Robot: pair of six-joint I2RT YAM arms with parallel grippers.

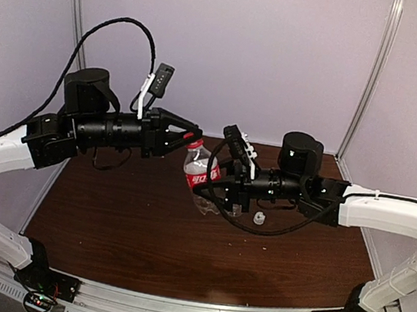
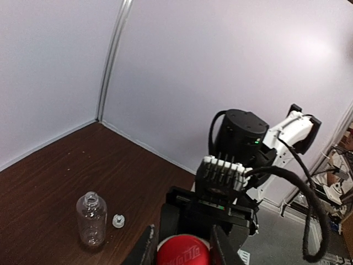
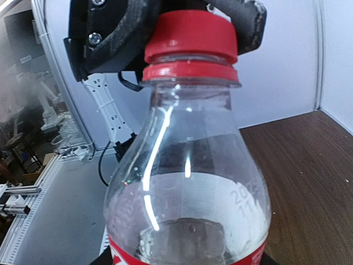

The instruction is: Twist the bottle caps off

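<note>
The left gripper (image 1: 193, 135), clamped on the flat red plastic cap (image 3: 190, 36), should twist squarely while the right gripper (image 1: 211, 190) grips the clear bottle (image 1: 200, 169) below it.

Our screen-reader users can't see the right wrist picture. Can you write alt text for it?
Close-up of a clear small bottle with a red label, its red cap clamped between the black fingers of the left pincer. Behind it are a dark wooden table and a pale wall.

cap (image 3: 190, 36) red | bottle (image 3: 187, 165) clear, label (image 1: 202, 175) red | table (image 1: 143, 232) dark brown
</note>
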